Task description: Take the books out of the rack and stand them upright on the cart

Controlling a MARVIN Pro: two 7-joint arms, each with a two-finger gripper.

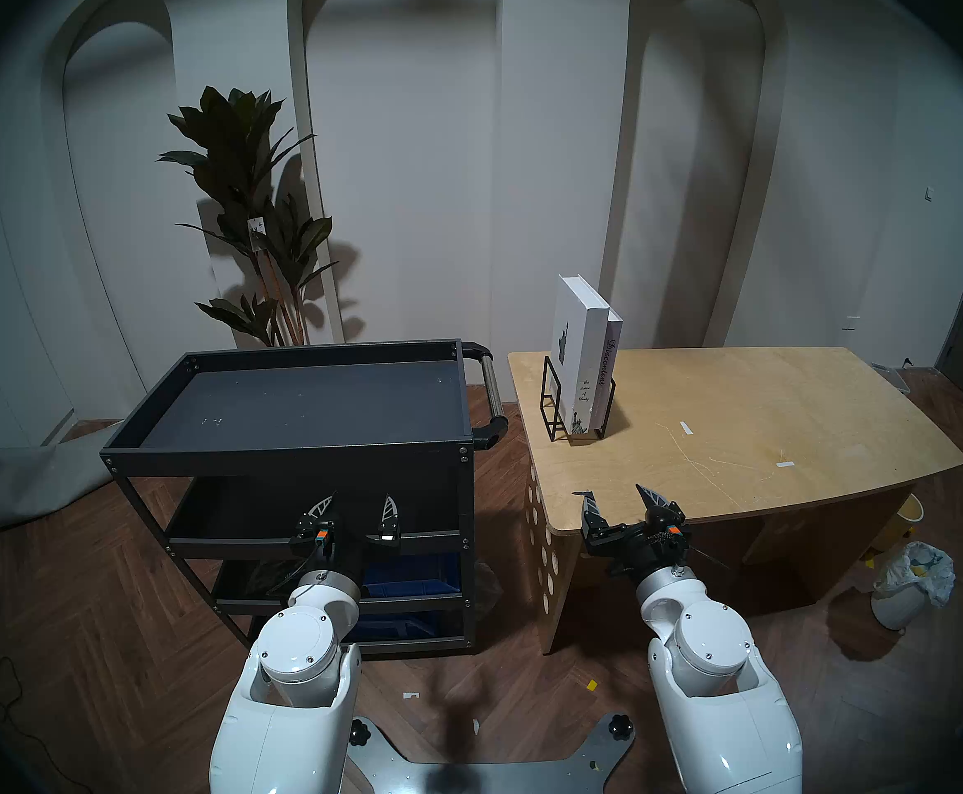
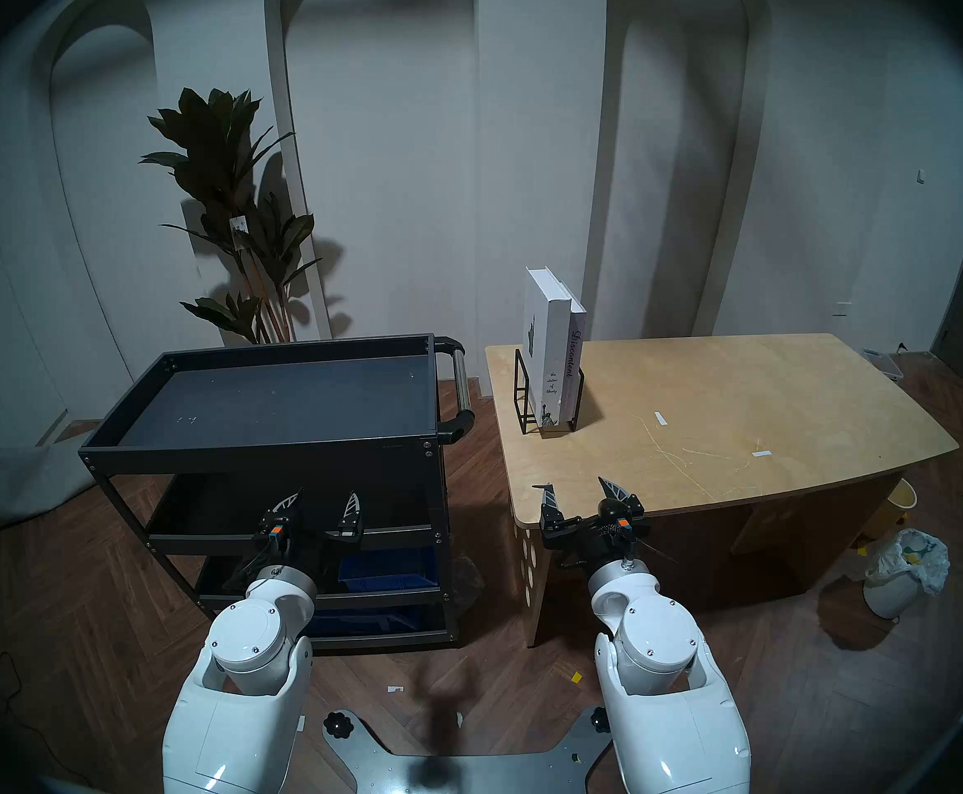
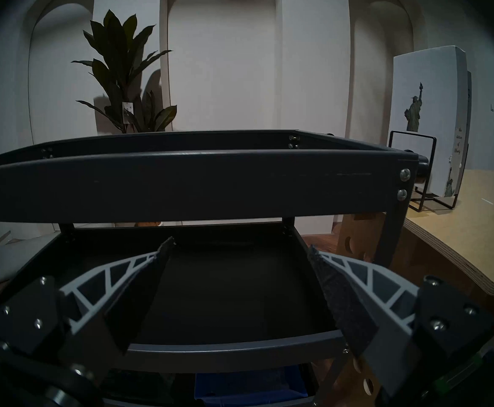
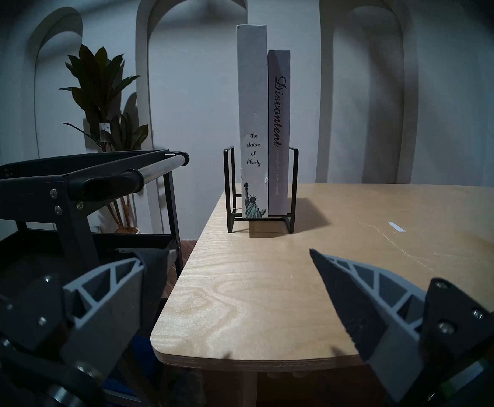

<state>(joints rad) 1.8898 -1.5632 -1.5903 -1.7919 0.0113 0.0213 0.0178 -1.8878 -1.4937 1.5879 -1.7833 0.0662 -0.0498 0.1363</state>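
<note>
While racked, white book (image 4: 252,118), lavender book (image 4: 279,127) apparently upright

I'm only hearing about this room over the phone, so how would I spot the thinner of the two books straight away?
Find the light wooden table right of the black metal cart. At its far left corner a low black wire rack holds two tall upright books. The thinner pale grey-lavender book stands right of the thick white Statue of Liberty book; it is shorter, its spine reading "Discontent".
</note>
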